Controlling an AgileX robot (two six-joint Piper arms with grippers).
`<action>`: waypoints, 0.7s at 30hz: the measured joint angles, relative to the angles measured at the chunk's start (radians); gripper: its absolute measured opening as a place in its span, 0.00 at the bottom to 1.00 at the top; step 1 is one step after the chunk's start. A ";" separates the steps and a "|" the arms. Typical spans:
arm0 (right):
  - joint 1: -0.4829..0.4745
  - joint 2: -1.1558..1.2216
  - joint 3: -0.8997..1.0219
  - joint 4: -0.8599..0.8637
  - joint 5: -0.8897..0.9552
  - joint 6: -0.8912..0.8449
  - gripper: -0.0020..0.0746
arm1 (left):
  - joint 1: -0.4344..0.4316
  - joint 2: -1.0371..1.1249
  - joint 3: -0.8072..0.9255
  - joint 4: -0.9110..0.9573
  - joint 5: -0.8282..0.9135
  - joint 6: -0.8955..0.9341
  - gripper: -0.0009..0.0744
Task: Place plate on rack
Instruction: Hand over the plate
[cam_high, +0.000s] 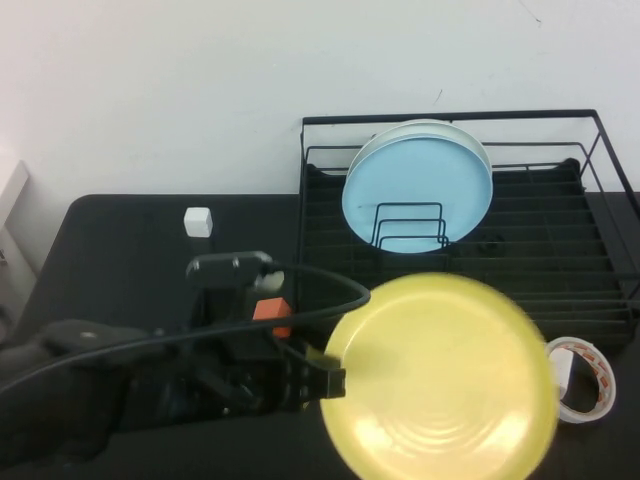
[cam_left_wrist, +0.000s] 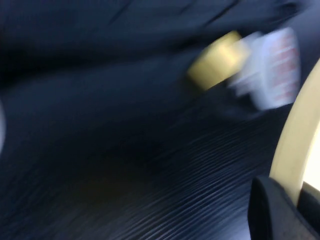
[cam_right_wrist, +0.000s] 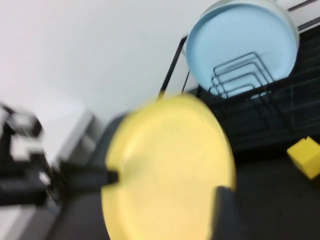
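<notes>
Honestly, the left tool (cam_high: 332, 378) only pinches the yellow plate (cam_high: 440, 380) by its rim, so it could twist loose short of the rack (cam_high: 560, 250), while the right tool (cam_right_wrist: 226, 212), grip unclear, sits by the plate's other edge.

Left hand (cam_high: 335, 378) grips the yellow plate (cam_high: 440, 380) at its rim, before the rack (cam_high: 600, 250).

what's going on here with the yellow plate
The left pincer is shut on the rim of the yellow plate, holding it up in front of the black rack, not yet in it. A light blue plate already stands upright in the rack with a whitish plate behind it. The right pincer sits near the yellow plate's edge, seen only in its own wrist view. A tape roll lies beside the rack.
</notes>
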 joint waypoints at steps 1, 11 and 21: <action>0.000 0.042 -0.030 -0.005 0.025 -0.027 0.56 | 0.000 -0.033 0.005 -0.042 0.019 0.059 0.02; 0.000 0.523 -0.362 0.115 0.210 -0.451 0.72 | 0.000 -0.199 0.007 -0.111 0.111 0.196 0.02; 0.000 0.872 -0.543 0.199 0.383 -0.691 0.72 | 0.000 -0.207 0.013 -0.111 0.122 0.206 0.02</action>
